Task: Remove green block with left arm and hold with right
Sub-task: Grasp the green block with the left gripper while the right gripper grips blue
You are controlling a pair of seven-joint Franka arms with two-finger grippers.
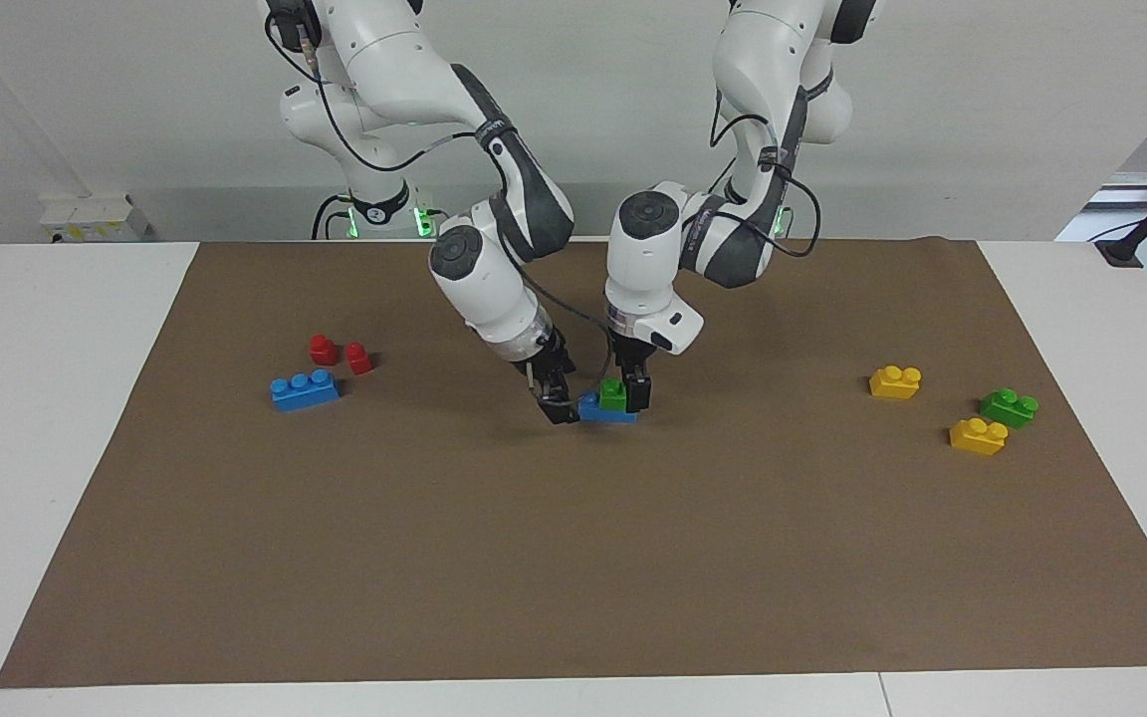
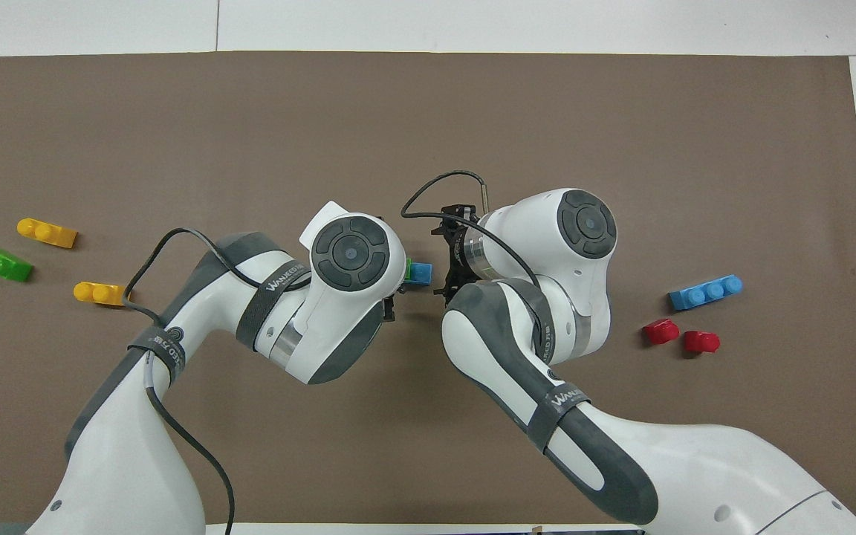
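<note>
A brown mat [image 1: 573,558] covers most of the white table [image 1: 46,418], and both arms reach down to its middle. The left arm [image 1: 733,229] comes in from its base and bends down so that the left gripper [image 1: 626,393] stands upright at the green block [image 1: 613,395]; its fingers are spread, one showing dark on the side of the block toward the left arm's end of the table, and whether they touch the block cannot be told. The right arm [image 1: 494,199] slants in from its own end, and the right gripper [image 1: 562,406] hovers above the mat, its jaws spread too, just beside the free end of the blue brick [image 1: 601,409]; contact cannot be told there either. The green block sits on top of that blue brick, between the two grippers, directly under the left gripper; from above only a sliver of green [image 2: 408,268] and the blue end [image 2: 421,273] show between the wrists. Toward the right arm's end, well apart from the right gripper, lie a second blue brick [image 1: 305,389] and two small red pieces [image 1: 340,354] just beside it. Toward the left arm's end, well apart from the left gripper, lie two yellow bricks [image 1: 895,382] [image 1: 978,436] and a darker green brick [image 1: 1009,407] between them.
</note>
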